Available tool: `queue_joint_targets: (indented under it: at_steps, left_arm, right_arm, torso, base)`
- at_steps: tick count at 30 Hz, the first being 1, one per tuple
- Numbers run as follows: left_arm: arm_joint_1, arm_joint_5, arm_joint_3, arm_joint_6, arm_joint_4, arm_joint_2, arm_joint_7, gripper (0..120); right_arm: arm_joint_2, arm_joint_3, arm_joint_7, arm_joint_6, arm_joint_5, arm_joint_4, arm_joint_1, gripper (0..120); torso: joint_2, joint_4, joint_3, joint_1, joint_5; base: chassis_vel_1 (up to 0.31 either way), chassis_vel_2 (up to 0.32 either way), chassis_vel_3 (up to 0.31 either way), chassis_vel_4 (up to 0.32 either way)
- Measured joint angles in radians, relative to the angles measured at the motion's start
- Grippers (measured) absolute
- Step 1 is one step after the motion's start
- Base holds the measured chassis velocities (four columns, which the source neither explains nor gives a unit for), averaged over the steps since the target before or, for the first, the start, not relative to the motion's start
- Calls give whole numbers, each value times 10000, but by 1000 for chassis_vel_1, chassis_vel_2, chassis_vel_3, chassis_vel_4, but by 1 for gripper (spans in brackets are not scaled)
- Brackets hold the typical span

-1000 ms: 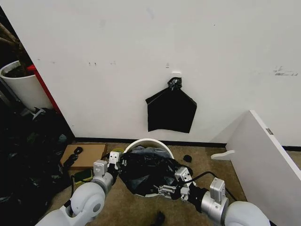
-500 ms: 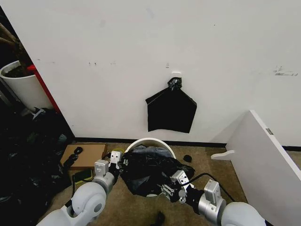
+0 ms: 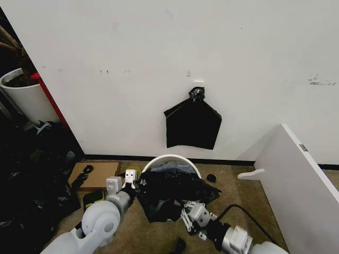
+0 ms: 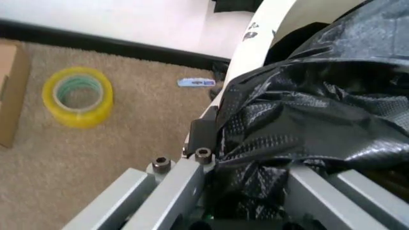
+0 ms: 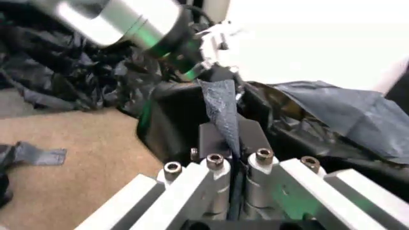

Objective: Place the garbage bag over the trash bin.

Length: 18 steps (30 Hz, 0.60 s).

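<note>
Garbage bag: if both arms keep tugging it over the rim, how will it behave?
The garbage bag looks thin and crinkled, so probably floppy, sagging between grips. Its glossy film may slip; the right end effector pinches only a narrow strip. The trash bin seems light and might shift or tip.

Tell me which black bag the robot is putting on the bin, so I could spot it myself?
Start at the white wall, then look down to the carpet, where the trash bin stands. The garbage bag is draped over it, with the left gripper and right gripper at its sides. It is crinkled and loose, while the flat knotted bag hangs smooth on the wall.
</note>
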Motion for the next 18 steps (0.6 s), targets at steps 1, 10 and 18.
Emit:
queue_joint_targets:
  at_steps: [1,10,18]
  left_arm:
    - [0,0,0,0,0,0,0,1]
    - [-629,-2206,-62,706,-330,-47,-1327,1]
    - [-1075,-2489,-100,685,147,-86,-1664,1]
  right_arm:
    - [0,0,0,0,0,0,0,0]
    - [-167,-34,-191,1745,-1552,-1578,125,0]
    - [-169,3,-364,2140,-1958,-1781,101,0]
  torso:
    - [0,0,0,0,0]
    - [0,1,1,0,2]
    - [0,-1,0,0,-4]
  base:
    - [0,0,0,0]
    - [0,0,0,0]
    - [0,0,0,0]
